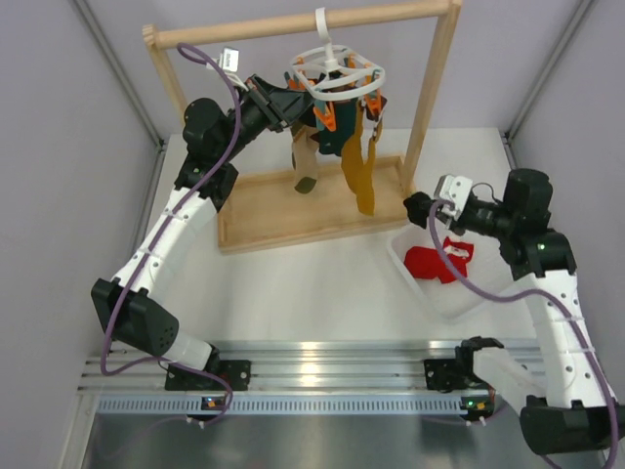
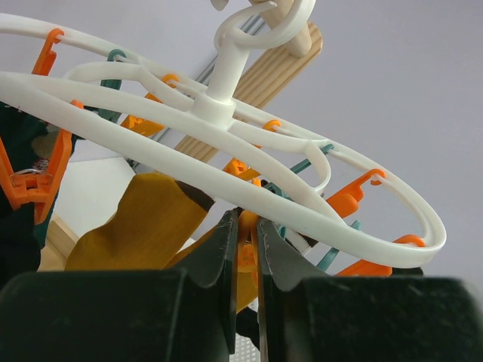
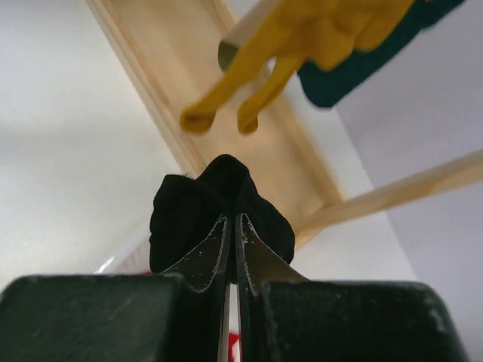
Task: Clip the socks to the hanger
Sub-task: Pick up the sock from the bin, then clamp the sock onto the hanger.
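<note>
So the left fingers (image 2: 234, 230) are up at the hanger (image 2: 219, 105), reaching in from under the white ring. They're pinched nearly together with just a sliver of gap, and an orange clip (image 2: 246, 255) is squeezed in that gap. Other orange and teal clips sit around the ring, and a mustard sock (image 2: 143, 226) hangs right next to the fingers on the left of that wrist view. From the overhead camera the hanger hooks onto the top bar of the wooden rack (image 1: 293, 24) at the back of the bench (image 1: 293, 293). The mustard pair dangles from it over the rack's base board, along with a dark teal bit of fabric. Over on the right side, the right fingers (image 3: 226, 226) are fully together and clamped on a black sock (image 3: 185, 219). The sock bunches up around the tips and bulges above them. That arm holds it up in the air just beside the right post of the rack and above the far end of the white tub (image 1: 415, 283). It's well apart from the hanger ring and touches no clip. The red socks (image 1: 430, 262) lie in the tub, below and just right of the held sock.
</note>
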